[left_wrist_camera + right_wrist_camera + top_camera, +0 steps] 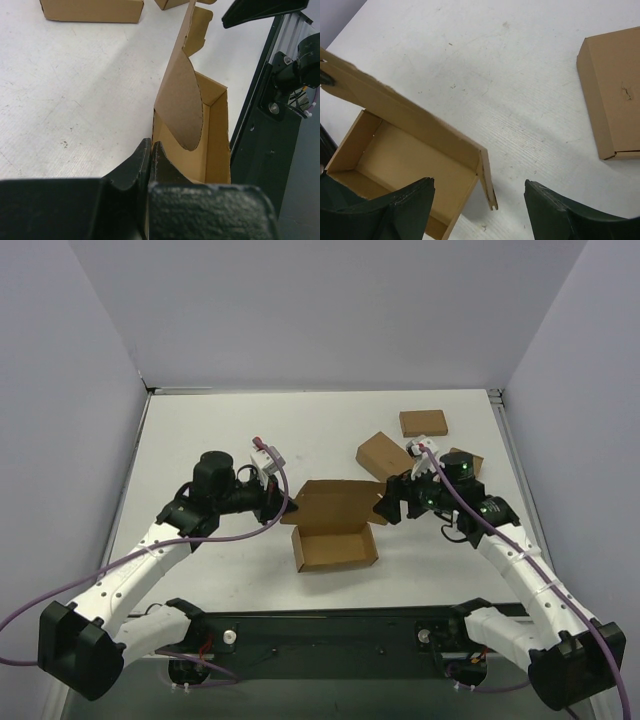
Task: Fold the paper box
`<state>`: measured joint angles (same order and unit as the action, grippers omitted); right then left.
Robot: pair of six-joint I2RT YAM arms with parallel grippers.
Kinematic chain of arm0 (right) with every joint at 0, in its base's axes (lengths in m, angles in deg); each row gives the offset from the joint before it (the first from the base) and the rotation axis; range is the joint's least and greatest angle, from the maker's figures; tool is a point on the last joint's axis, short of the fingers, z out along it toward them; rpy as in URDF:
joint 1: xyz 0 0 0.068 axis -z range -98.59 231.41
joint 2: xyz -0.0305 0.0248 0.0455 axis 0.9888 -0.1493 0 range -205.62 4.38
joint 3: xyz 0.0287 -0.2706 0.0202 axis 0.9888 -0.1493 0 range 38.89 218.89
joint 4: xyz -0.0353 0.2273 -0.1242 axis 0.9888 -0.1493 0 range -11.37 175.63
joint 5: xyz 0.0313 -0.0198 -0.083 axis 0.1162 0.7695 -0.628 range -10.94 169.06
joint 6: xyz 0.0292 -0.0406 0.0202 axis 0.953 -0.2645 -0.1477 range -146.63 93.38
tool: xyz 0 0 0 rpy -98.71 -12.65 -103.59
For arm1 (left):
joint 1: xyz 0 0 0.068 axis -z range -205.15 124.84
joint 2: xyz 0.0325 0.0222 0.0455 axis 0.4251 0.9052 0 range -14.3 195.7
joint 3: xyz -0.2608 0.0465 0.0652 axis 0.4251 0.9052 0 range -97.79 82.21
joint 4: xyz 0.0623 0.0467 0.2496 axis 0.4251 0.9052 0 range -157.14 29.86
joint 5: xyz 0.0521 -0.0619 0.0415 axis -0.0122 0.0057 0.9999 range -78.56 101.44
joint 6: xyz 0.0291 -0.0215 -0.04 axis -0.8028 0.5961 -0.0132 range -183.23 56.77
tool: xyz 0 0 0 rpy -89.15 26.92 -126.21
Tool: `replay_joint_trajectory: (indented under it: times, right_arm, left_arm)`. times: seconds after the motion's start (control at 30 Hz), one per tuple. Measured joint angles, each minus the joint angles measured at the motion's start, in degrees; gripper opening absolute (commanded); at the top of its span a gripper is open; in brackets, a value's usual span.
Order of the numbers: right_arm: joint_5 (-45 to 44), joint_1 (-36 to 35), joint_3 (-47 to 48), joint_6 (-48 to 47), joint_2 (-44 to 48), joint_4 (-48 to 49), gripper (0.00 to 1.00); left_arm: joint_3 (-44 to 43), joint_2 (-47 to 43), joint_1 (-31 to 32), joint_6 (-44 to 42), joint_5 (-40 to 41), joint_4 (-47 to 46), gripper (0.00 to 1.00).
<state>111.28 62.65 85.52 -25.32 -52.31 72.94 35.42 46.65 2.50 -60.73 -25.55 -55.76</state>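
**Half-folded box held between two arms**

The paper box [337, 548] sits in the middle of the white tabletop [220, 430], a little toward the near edge. Its shallow tray [405, 165] is already formed, open side up. The long lid panel [335, 505] rises from the tray's far wall, tilted rather than flat.

The left gripper [274, 503] is at the left end of that lid. In its own wrist view the fingers [135, 167] are pressed together with only a thin slit between them, pinching the cardboard edge there. A rounded flap [182, 107] stands upright just ahead of them.

The right gripper [386, 508] is at the box's right end. Its fingers [407, 210] are spread wide apart, touching nothing that I can make out, and the lid's right corner and the tray's end lie between them.

Three small brown boxes lie toward the far right corner. One flat box [423, 422] is nearest the far edge, a second box [383, 453] lies just behind the right gripper, and a third box [472, 462] is mostly hidden by the right arm.
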Motion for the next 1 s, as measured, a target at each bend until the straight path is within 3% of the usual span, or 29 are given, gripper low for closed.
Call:
replay_joint_trajectory:
  times: [0.23,0.43,0.53,0.63,0.73,0.83,1.0]
  right_arm:
    - [-1.29,0.0,0.0,-1.14,-3.82,2.1,0.66]
    - [0.07,0.0,0.0,-1.22,-6.6,2.56,0.51]
    - [0.63,0.0,0.0,-1.27,-7.19,3.17,0.24]
    - [1.01,-0.11,0.09,-0.35,-7.96,3.72,0.09]
    - [0.66,-1.27,0.13,1.14,-8.68,4.31,0.0]
    - [-4.07,-4.26,0.15,2.58,-8.76,4.87,0.0]
    - [-19.5,-12.2,0.15,6.56,-8.76,5.18,0.0]
  left_arm:
    - [0.17,-0.31,0.0,-0.02,-0.61,0.0,0.0]
    - [0.17,-0.63,0.0,-0.02,-0.66,0.0,0.0]
    - [0.22,-0.63,0.0,-0.02,-0.81,0.0,0.0]
    - [0.37,-0.63,0.0,-0.09,-0.72,-0.02,0.0]
    - [0.44,-0.52,0.04,-0.28,0.09,-0.15,0.0]
    - [0.42,0.17,0.07,-0.48,2.14,-0.35,0.0]
    - [-0.59,3.54,1.66,0.74,11.32,-0.44,0.0]
